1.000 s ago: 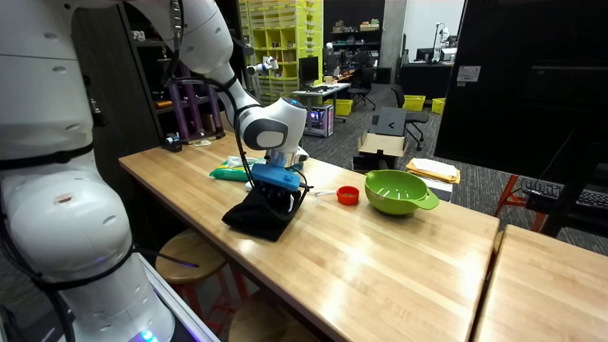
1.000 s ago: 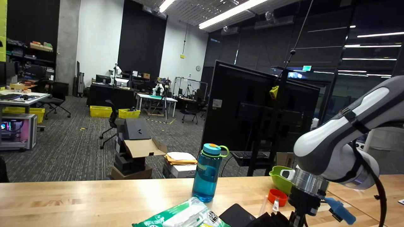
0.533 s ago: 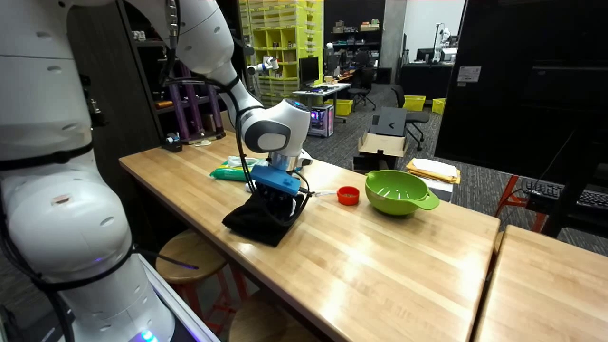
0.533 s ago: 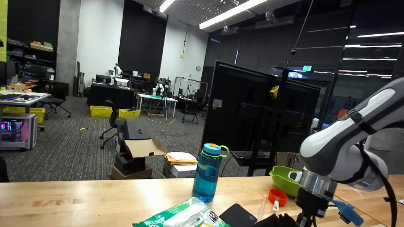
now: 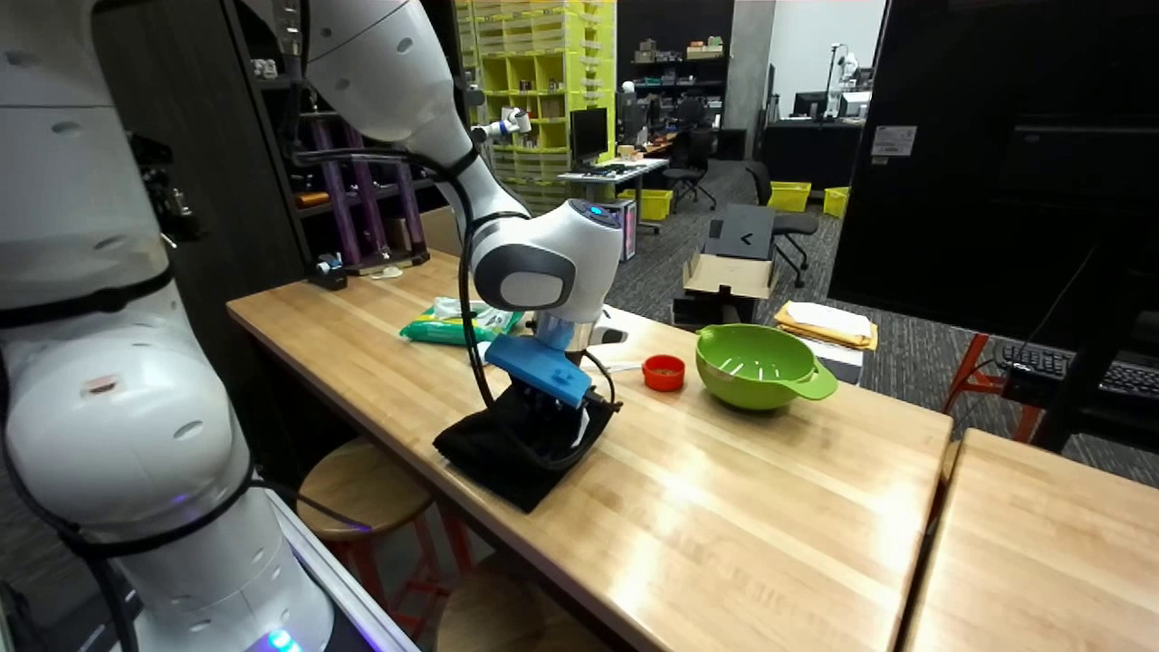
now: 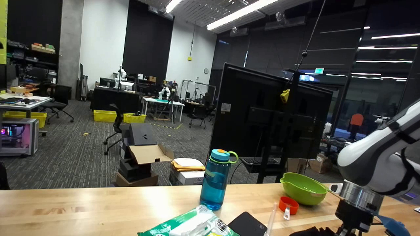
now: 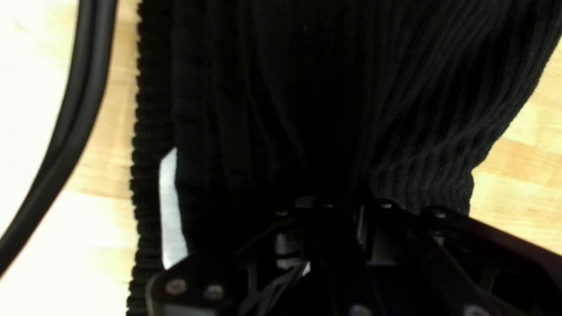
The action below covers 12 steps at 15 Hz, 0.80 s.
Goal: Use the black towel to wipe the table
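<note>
while the pincer point(image 7: 333, 204) is clamped on a bunched part of the towel point(image 5: 507, 471), the rest lies on the desk point(image 5: 724, 525) near the long edge by the stools point(image 5: 367, 489). a cup point(image 5: 664, 381) sits just beside a bowl point(image 5: 747, 388), and in an exterior view a bottle point(image 6: 215, 183) stands upright.

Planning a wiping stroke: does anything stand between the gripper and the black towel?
Nothing visible does: the gripper is closed on the bunched black towel. The red cup and green bowl stand apart from both.
</note>
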{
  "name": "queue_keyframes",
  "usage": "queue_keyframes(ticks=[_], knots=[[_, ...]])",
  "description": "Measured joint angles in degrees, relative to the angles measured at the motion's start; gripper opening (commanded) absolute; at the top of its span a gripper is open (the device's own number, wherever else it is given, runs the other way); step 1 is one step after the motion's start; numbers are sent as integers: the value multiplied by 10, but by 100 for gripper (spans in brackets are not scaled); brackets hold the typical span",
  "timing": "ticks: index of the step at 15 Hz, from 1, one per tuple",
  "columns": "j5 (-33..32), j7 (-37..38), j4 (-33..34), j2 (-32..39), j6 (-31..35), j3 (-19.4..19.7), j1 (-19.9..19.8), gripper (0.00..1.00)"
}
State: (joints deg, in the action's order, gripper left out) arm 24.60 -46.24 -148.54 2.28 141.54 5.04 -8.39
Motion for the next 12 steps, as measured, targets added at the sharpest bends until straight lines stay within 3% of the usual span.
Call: queue_keyframes(ticks=[7, 12], knots=[[-17, 0, -29, -21, 22, 59, -34, 3], [-22, -3, -32, -21, 53, 79, -41, 3]])
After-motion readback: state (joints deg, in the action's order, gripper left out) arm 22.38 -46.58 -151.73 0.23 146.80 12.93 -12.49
